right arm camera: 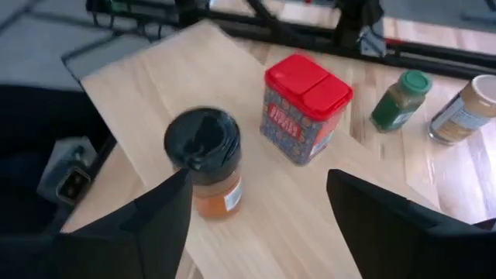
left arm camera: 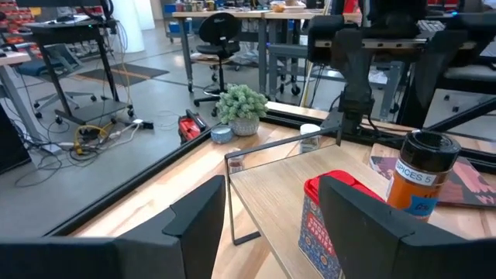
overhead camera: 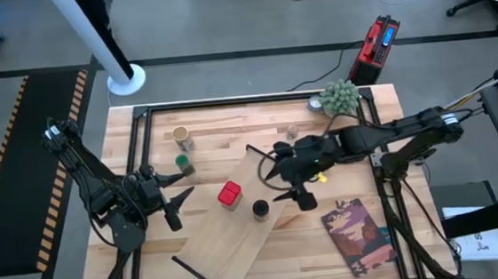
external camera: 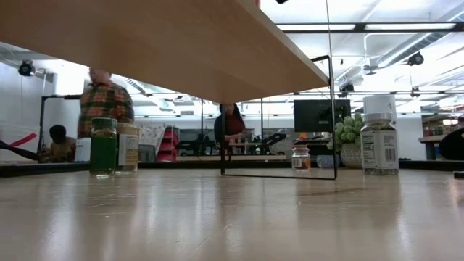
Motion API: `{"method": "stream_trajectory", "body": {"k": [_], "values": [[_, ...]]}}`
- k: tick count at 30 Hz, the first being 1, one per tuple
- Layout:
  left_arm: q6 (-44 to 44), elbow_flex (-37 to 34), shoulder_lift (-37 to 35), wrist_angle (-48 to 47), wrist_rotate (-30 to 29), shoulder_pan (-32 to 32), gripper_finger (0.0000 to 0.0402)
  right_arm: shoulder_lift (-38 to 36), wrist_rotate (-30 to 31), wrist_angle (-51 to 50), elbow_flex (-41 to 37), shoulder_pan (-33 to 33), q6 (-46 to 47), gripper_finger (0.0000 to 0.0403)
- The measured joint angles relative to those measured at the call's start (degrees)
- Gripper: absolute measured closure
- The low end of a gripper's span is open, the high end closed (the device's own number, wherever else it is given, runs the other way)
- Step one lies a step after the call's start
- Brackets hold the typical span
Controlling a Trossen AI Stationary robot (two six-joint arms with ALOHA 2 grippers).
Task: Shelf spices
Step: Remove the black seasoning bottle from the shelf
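The shelf (overhead camera: 238, 225), a pale plywood board, lies slantwise across the table, raised on thin black end rails (external camera: 330, 94). On it stand the red squarish jar (overhead camera: 228, 195) (right arm camera: 306, 105) and the black-topped jar (overhead camera: 261, 209) (right arm camera: 205, 159). The tan-topped jar (overhead camera: 181, 138) and the green-topped jar (overhead camera: 183, 165) stand on the table by the shelf's left side. The clear glass jar (overhead camera: 292, 132) and the white-topped jar (overhead camera: 316, 103) stand near the far edge. My left gripper (overhead camera: 181, 207) (left arm camera: 275, 225) is open, left of the red jar. My right gripper (overhead camera: 274, 175) (right arm camera: 258, 186) is open, right of the black-topped jar.
A fuzzy green potted plant (overhead camera: 341, 98) stands at the far right corner. A reddish-brown book (overhead camera: 359, 233) lies near the right edge. A black frame (overhead camera: 255, 103) runs round the table. People (external camera: 105, 101) are in the room beyond. The shelf's near part (overhead camera: 218, 258) is bare.
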Motion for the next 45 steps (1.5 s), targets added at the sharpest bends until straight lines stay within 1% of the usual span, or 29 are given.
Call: {"method": "stream_trajectory", "body": {"k": [6, 12, 18, 23, 27, 32, 45], "values": [[0.00, 0.00, -0.02, 0.02, 0.46, 0.00, 0.0205, 5.45, -0.42, -6.09, 7.85, 1.07, -1.39, 0.0113], [-0.02, 0.00, -0.02, 0.02, 1.05, 0.01, 0.0200, 8.31, -0.42, -8.18, 12.18, 3.07, -2.19, 0.0109], [-0.15, 0.00, -0.02, 0.09, 1.27, 0.02, 0.0200, 11.21, 0.12, -9.04, 14.12, 4.39, -2.67, 0.0105], [-0.26, 0.00, -0.04, 0.09, 1.27, 0.20, 0.0198, 13.10, 3.02, -10.29, 16.41, 5.59, -4.65, 0.0103], [-0.26, 0.00, -0.04, 0.09, 1.27, 0.26, 0.0198, 14.85, 2.89, -10.32, 17.73, 5.73, -4.69, 0.0105], [-0.28, 0.00, -0.04, 0.09, 1.35, 0.26, 0.0198, 15.95, 2.54, -10.32, 17.54, 5.76, -4.48, 0.0104], [-0.48, 0.00, -0.07, 0.09, 1.38, 0.26, 0.0198, 20.38, 2.34, -9.19, 17.52, 5.73, -3.15, 0.0143]]}}
